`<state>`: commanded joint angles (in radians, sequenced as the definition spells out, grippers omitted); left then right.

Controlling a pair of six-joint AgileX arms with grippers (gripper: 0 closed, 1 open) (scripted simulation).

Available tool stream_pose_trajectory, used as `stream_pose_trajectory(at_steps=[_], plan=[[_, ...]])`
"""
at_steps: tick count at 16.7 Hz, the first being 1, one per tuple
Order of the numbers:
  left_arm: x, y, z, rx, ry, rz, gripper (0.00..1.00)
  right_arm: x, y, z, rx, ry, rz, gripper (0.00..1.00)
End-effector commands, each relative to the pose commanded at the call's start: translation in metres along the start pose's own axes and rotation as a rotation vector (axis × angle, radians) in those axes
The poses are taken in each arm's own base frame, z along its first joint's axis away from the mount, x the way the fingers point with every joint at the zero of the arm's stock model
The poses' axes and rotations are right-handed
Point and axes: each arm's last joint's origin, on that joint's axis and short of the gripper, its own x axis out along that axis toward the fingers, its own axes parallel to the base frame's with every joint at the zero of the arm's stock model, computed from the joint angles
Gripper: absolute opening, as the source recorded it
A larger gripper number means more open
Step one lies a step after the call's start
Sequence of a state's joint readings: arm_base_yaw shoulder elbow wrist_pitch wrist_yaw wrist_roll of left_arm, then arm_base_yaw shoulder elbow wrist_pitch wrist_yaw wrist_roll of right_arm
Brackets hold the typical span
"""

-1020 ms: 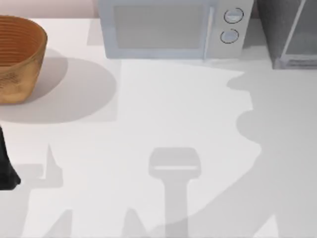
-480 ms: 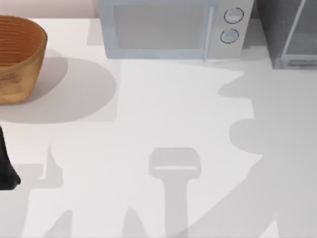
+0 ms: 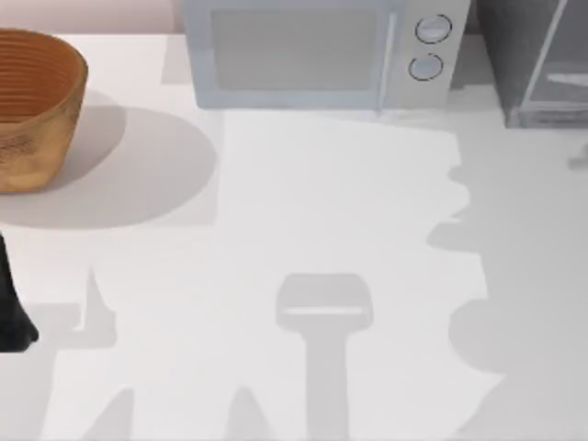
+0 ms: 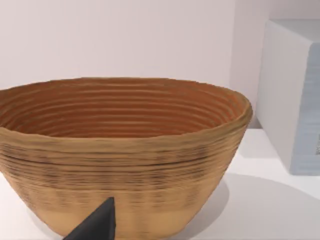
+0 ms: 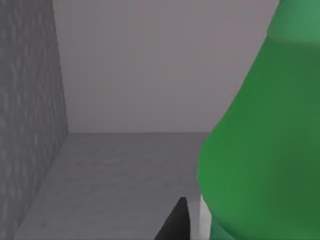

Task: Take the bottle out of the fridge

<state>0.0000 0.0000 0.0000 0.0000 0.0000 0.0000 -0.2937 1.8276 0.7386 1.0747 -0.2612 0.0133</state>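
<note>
Reaching into the fridge (image 3: 537, 64), my right gripper has one dark finger (image 5: 176, 225) right at the foot of the green bottle (image 5: 265, 150), perhaps touching it; whether the jaws are closed I cannot tell. The bottle seems to stand on the grey fridge floor, near the back wall. My left arm is parked at the table's left edge, near the wicker basket (image 4: 125, 150).

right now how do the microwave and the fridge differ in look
The microwave is whitish with two round knobs beside its door; the fridge is dark grey, with a pale glassy panel edged in light metal. The microwave stands near the middle of the table's far edge, the fridge at the far right corner. Both are boxy cabinets.
</note>
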Motion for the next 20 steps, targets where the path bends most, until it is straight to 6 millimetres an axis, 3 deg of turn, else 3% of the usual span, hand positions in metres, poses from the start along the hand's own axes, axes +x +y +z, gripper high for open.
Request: stream_pose_trajectory(at_steps=[7,11,16,20], plan=[[0.0,0.0,0.0,0.0,0.0,0.0,1.0,-0.004,0.002,0.002,0.0,-0.007,0.006,0.0],[0.0,0.0,0.0,0.0,0.0,0.0,1.0,-0.021,0.014,0.024,-0.01,-0.018,0.006,0.0],[0.0,0.0,0.0,0.0,0.0,0.0,1.0,-0.078,0.042,0.062,-0.019,-0.03,0.002,0.0],[0.0,0.0,0.0,0.0,0.0,0.0,1.0,-0.145,0.065,0.067,-0.014,-0.025,0.001,0.0]])
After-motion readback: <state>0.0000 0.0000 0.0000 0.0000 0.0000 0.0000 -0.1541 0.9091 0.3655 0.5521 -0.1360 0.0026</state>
